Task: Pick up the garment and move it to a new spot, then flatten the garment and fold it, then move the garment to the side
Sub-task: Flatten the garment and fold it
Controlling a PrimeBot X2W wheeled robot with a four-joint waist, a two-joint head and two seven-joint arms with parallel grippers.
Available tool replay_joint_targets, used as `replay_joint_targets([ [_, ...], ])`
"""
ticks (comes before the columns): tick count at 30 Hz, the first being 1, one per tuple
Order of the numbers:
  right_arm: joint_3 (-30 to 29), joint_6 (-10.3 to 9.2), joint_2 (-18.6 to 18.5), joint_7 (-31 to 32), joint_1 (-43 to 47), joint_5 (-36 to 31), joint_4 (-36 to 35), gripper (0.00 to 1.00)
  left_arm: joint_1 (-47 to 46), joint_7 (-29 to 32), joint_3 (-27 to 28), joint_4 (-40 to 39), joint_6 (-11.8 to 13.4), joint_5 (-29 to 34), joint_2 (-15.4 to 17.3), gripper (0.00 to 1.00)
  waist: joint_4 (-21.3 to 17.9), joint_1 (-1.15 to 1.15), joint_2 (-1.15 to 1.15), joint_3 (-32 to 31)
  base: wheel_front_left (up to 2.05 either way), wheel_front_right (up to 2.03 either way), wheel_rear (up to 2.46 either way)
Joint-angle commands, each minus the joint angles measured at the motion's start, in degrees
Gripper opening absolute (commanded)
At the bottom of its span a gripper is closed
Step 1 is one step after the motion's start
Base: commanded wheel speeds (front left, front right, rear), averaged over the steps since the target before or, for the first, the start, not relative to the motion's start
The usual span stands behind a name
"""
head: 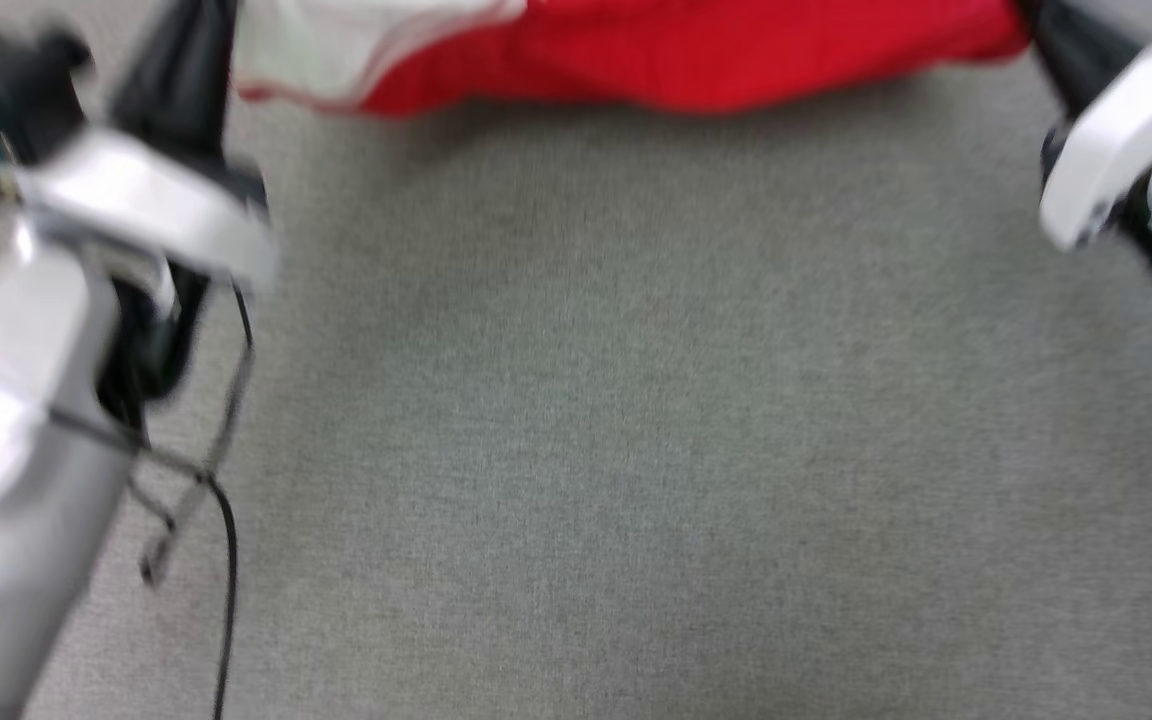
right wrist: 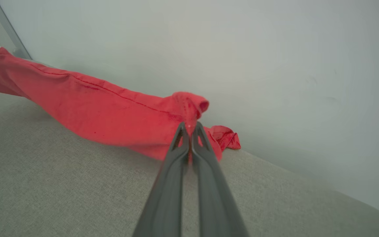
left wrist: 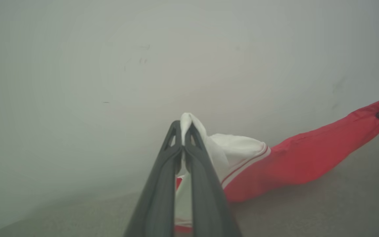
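The garment (head: 676,55) is a red shirt with a white, red-striped sleeve, stretched across the far edge of the grey surface in the head view. In the left wrist view my left gripper (left wrist: 183,130) is shut on a fold of the white sleeve (left wrist: 232,148), and the red body (left wrist: 308,158) trails off to the right. My right gripper (right wrist: 190,128) is shut on a bunched red edge of the garment (right wrist: 110,115) in the right wrist view. The cloth hangs taut between the two grips, its lower edge near or on the surface.
A grey fabric surface (head: 636,450) spreads out below the garment. A pale wall (left wrist: 176,49) stands right behind it. My left forearm (head: 26,420), with loose black cables (head: 221,520), fills the left side of the head view; my right forearm (head: 1126,140) is at the upper right.
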Motion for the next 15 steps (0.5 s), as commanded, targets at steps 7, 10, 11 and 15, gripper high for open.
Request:
replay_joint_targets([
  [7,0.84,-0.06,-1.52,-0.51,13.10,1.24,-2.22,0.00,18.10,1.32,-1.00,-8.91,5.00,-2.69,3.44,0.00,-0.77,0.01,0.00,-8.34,0.00,0.00,0.00],
  [10,1.15,-0.06,-2.21,0.00,18.12,1.59,-3.27,0.00,24.44,1.94,-1.48,-12.07,7.20,-3.66,4.64,0.00,-0.72,0.01,0.00,-10.23,0.00,0.00,0.00],
  [11,1.27,-0.06,-2.45,0.05,19.93,1.63,-3.76,0.00,26.63,2.22,-1.73,-12.68,7.76,-4.53,4.37,0.00,-0.66,0.01,0.00,-10.95,0.00,0.00,0.00],
  [15,0.98,-0.06,-3.71,0.79,26.14,2.00,-6.09,0.00,33.67,2.16,-1.95,-14.17,9.41,-6.75,4.55,0.00,-0.58,0.01,0.00,-13.28,0.00,0.00,0.00],
])
